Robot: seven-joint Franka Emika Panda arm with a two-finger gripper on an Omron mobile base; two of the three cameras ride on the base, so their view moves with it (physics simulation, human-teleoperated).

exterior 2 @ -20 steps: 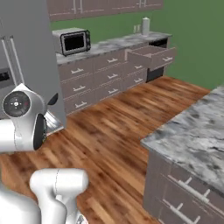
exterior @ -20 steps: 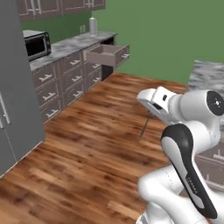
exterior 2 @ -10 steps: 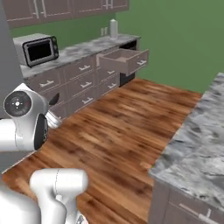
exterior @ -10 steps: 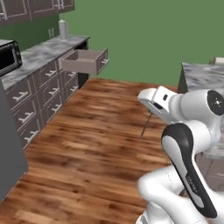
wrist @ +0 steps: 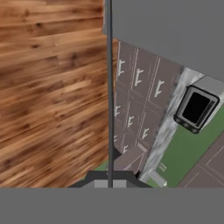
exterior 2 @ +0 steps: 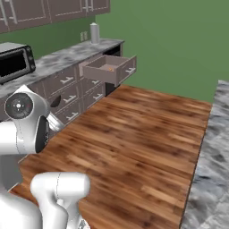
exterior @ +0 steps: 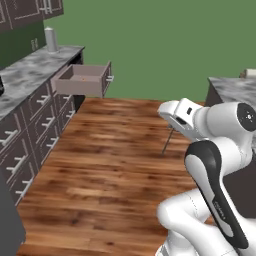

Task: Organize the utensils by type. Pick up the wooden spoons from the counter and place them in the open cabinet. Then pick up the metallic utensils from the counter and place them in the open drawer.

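A: One item in transit: a slim dark grey utensil, pinched in the fully closed tool, hanging down from it over the wooden floor.

B: Which class?

A: Metallic, judging by the thin grey shaft running straight up the hand view; its head cannot be made out.

B: Destination?

A: One open drawer, mauve-brown, pulled out from the cabinet run under the marbled tabletop, well apart from the tool. A small orange thing already lies inside; what it is cannot be told.

B: Other stock?

A: One pale canister on the tabletop above the drawer; one microwave further along.

B: Handling notes for this step?

A: Keep the grip firm while the base drives; the long shaft may swing. Arrive with the tool above the drawer's middle, shaft lined up along its length, clear of the front wall. Lower until the tip is near the bottom, then release.
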